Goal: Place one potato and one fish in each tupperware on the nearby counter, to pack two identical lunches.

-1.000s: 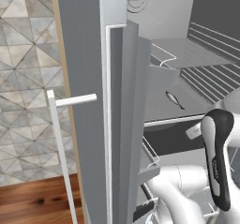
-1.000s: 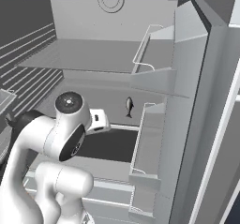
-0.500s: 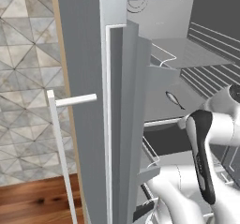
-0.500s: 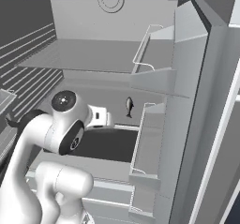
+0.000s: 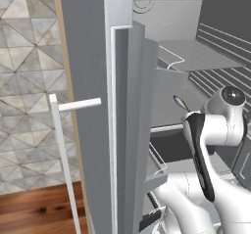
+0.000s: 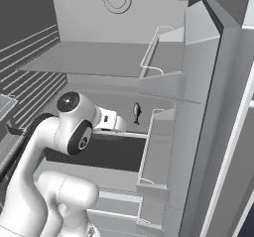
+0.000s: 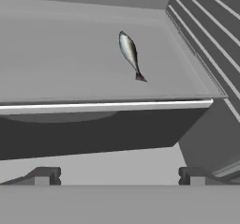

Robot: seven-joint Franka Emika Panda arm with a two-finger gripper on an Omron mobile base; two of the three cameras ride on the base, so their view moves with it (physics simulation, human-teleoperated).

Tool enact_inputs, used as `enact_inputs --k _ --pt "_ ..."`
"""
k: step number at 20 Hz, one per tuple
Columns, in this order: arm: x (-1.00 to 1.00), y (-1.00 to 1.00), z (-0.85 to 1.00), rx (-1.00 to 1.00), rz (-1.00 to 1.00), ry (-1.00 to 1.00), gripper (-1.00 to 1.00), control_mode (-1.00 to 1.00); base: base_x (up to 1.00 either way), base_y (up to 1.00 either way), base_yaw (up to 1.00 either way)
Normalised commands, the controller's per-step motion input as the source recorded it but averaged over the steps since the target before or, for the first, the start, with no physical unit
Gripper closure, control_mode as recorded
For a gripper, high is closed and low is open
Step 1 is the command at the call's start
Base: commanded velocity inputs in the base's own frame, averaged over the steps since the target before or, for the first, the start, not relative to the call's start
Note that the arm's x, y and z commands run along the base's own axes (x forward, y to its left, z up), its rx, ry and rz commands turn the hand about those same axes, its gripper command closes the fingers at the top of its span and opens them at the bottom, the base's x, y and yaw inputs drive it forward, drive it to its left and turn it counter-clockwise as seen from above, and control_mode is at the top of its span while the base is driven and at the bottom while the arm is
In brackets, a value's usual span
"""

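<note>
A small mottled grey fish (image 7: 129, 53) lies on a grey fridge shelf (image 7: 56, 63), tail toward me. The fish (image 6: 137, 112) shows on the middle shelf in the right base view, and the same fish (image 5: 180, 102) sits just behind my arm in the left base view. My gripper (image 7: 119, 176) is open and holds nothing. It hovers short of the shelf's front edge, below and in front of the fish. Its fingertips (image 7: 43, 175) stand wide apart. The potato and the tupperware are out of view.
The open fridge door (image 5: 93, 105) with its white bar handle (image 5: 61, 145) stands on the left. Door bins (image 6: 158, 147) line the right side. A dark drawer (image 7: 93, 131) sits under the shelf. Reddish-brown wood (image 5: 34, 208) lies below a tiled wall; I cannot tell if it is the counter.
My arm has swung further into the fridge, bringing the hand closer to the fish's shelf. The fish has not moved and the jaws stay wide.
</note>
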Motion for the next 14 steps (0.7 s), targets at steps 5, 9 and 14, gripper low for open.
enact_inputs --k 5,9,14 --pt "0.35 -0.36 -0.02 0.0 0.0 0.0 -1.0 -1.0 0.0 0.0 0.0" --pt "0.39 -0.33 -0.23 0.0 0.01 0.0 -1.0 -1.0 0.0 0.0 0.0" --pt "0.58 -0.22 -0.23 0.0 0.08 0.0 -1.0 -1.0 0.0 0.0 0.0"
